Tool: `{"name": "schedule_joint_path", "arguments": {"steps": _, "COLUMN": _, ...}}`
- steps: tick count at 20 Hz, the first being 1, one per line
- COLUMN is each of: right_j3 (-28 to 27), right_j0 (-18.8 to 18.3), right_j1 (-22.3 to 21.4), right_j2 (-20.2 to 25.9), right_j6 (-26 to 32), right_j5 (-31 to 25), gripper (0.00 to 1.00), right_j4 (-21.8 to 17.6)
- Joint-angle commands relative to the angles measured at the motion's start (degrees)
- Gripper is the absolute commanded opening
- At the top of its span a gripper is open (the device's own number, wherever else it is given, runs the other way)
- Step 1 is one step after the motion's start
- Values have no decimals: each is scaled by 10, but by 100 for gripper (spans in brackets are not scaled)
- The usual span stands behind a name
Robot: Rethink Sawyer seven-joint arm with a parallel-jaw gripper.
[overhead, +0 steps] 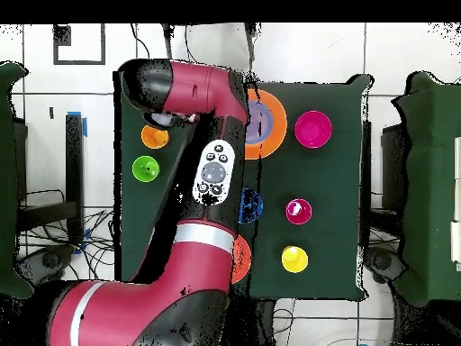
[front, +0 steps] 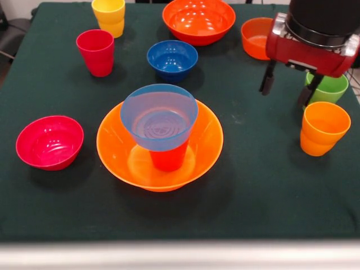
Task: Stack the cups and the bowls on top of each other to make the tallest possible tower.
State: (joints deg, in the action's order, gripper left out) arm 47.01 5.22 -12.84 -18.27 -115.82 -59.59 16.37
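Jaws point(front: 287, 89) spread, empty, above table near orange cup

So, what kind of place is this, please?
Probably a robotics lab, not a home. A red and black robot arm works over a table with a dark green cloth, on which bright plastic cups and bowls are set out. The overhead view shows cables on the tiled floor.

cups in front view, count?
5: yellow far left; crimson beside it; red-orange in the large orange bowl, under the light blue bowl; green behind the gripper; orange right.
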Motion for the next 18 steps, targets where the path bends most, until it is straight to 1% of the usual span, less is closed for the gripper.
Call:
{"name": "schedule_joint_path", "arguments": {"steps": 1, "right_j3": -15, "right_j0": 14, "right_j1": 33, "right_j2": 30, "right_j6": -142, "right_j5": -43, "gripper": 100, "right_j4": 10}}
{"name": "schedule_joint_path", "arguments": {"steps": 5, "right_j3": -29, "right_j0": 12, "right_j1": 43, "right_j2": 34, "right_j6": -146, "right_j5": -41, "gripper": 100, "right_j4": 10}}
{"name": "schedule_joint_path", "arguments": {"steps": 7, "right_j3": -26, "right_j0": 12, "right_j1": 43, "right_j2": 34, "right_j6": -142, "right_j5": -38, "gripper": 100, "right_j4": 8}}
{"name": "schedule_joint_path", "arguments": {"steps": 9, "right_j3": -22, "right_j0": 10, "right_j1": 43, "right_j2": 21, "right_j6": -138, "right_j5": -33, "gripper": 100, "right_j4": -4}}
{"name": "schedule_joint_path", "arguments": {"steps": 10, "right_j3": -16, "right_j0": 3, "right_j1": 49, "right_j2": 29, "right_j6": -138, "right_j5": -25, "gripper": 100, "right_j4": 1}}
{"name": "schedule_joint_path", "arguments": {"steps": 12, "right_j3": -13, "right_j0": -2, "right_j1": 56, "right_j2": 32, "right_j6": -123, "right_j5": -6, "gripper": 100, "right_j4": -4}}
{"name": "schedule_joint_path", "arguments": {"steps": 18, "right_j3": -6, "right_j0": -5, "right_j1": 54, "right_j2": 33, "right_j6": -114, "right_j5": -5, "gripper": 100, "right_j4": -5}}
